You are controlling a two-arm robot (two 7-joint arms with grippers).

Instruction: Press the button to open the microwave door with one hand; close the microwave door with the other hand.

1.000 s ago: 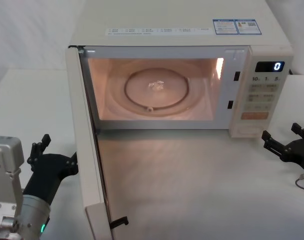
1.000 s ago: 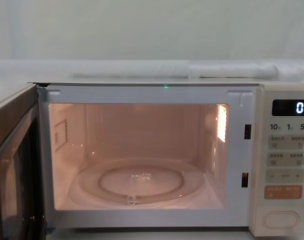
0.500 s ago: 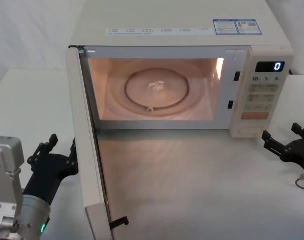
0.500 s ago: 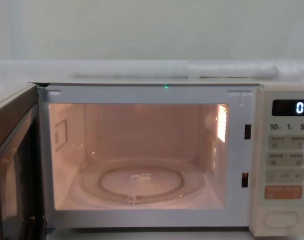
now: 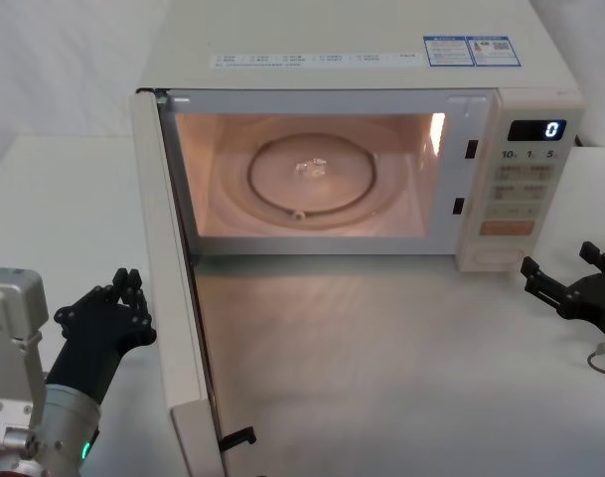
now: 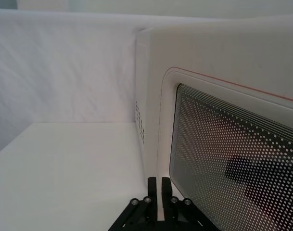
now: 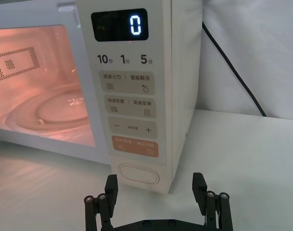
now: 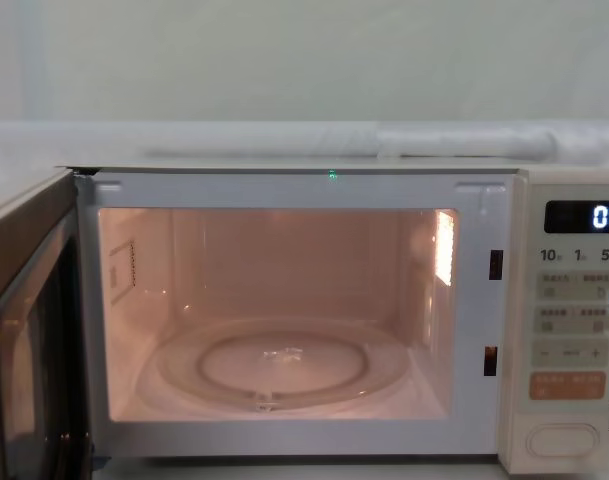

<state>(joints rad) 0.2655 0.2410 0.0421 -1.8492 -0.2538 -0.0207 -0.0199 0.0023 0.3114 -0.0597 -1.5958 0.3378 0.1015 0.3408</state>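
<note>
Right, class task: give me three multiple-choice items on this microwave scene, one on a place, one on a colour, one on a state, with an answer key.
1. Where is the left end effector?
A. Beside the outer face of the microwave door
B. Inside the cavity
C. On the button

2. What colour is the key just above the button?
A. Green
B. Blue
C. Orange

3. What state is the microwave door in?
A. Shut
B. Swung wide open
C. Removed

Answers:
1 A: its closed fingers sit next to the door's outer side in the head view.
2 C: the right wrist view shows an orange key there.
3 B: the lit cavity is exposed.
</note>
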